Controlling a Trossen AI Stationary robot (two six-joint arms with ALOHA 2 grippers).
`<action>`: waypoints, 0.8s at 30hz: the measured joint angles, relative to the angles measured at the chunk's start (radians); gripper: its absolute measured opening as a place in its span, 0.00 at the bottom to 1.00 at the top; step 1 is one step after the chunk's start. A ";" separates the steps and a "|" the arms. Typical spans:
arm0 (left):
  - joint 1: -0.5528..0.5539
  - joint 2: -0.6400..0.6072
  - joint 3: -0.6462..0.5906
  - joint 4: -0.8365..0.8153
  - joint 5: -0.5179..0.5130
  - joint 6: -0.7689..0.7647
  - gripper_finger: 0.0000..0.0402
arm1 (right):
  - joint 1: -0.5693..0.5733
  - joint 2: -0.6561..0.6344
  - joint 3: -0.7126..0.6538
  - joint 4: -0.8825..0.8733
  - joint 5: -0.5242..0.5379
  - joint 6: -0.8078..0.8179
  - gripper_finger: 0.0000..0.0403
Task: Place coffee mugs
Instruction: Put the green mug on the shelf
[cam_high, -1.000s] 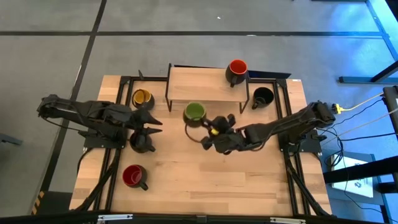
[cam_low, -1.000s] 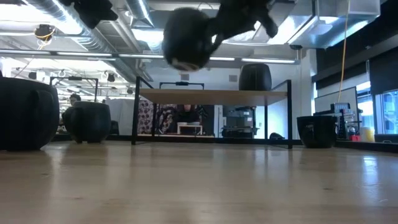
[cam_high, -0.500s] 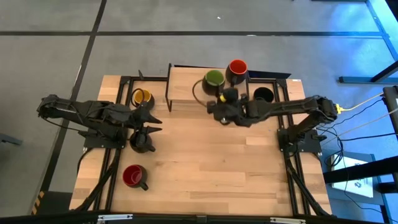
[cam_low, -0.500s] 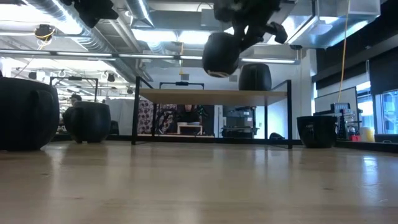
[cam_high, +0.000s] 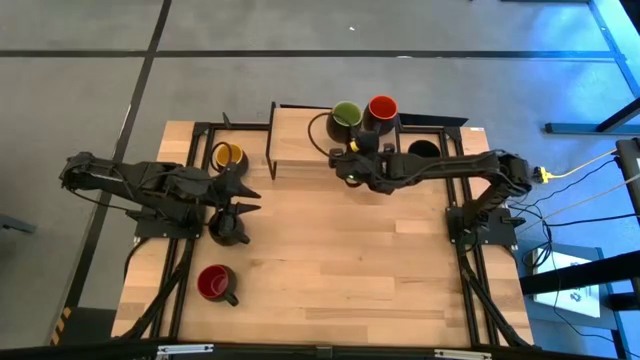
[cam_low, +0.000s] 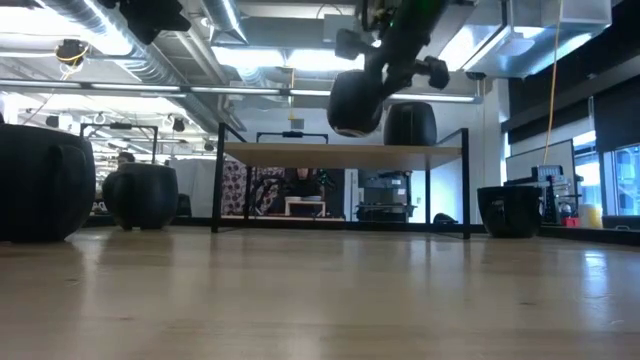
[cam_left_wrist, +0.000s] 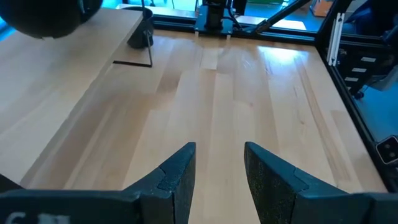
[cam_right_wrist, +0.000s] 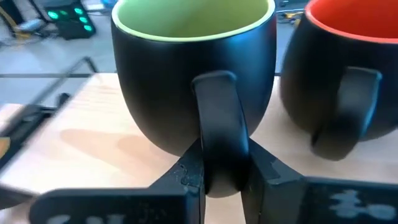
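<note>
My right gripper (cam_high: 352, 152) is shut on the green-inside mug (cam_high: 346, 114), which hangs just above the wooden shelf (cam_high: 300, 140) next to the red-inside mug (cam_high: 381, 109) standing on the shelf top. In the low view the green-inside mug (cam_low: 355, 100) hovers over the shelf board (cam_low: 300, 151). My left gripper (cam_high: 252, 200) is open over the table's left part, beside a black mug (cam_high: 228, 228). A yellow-inside mug (cam_high: 228, 155), a second red-inside mug (cam_high: 214, 283) and a black-inside mug (cam_high: 423, 152) stand on the table. My right gripper pinches the green-inside mug's handle (cam_right_wrist: 216, 134) between its two fingers (cam_right_wrist: 189, 177), near the handle's lower end. The fingers come about level from the table's near-right side. The mug is lifted clear of the shelf, roughly upright, its mouth up.
The shelf's dark metal legs (cam_low: 218, 180) stand at the table's far middle. Bare shelf top lies left of the green-inside mug (cam_high: 295, 128). The table's middle and near right are open wood (cam_high: 380, 260). The right arm reaches across toward the shelf (cam_high: 450, 170).
My right gripper has carried the green-inside mug from over the table's middle toward the far edge and up over the shelf, ending beside the red-inside mug. It has stayed shut on the handle. The left arm has kept still.
</note>
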 joint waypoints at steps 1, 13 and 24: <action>0.000 0.000 0.000 0.002 -0.003 0.000 0.33 | -0.001 0.006 -0.001 -0.003 0.007 0.000 0.11; 0.000 0.000 0.000 0.001 -0.044 0.026 0.33 | -0.046 0.061 -0.001 0.036 0.030 0.002 0.11; 0.000 0.000 0.000 0.002 -0.045 0.079 0.33 | -0.083 0.093 -0.001 0.074 0.005 -0.001 0.11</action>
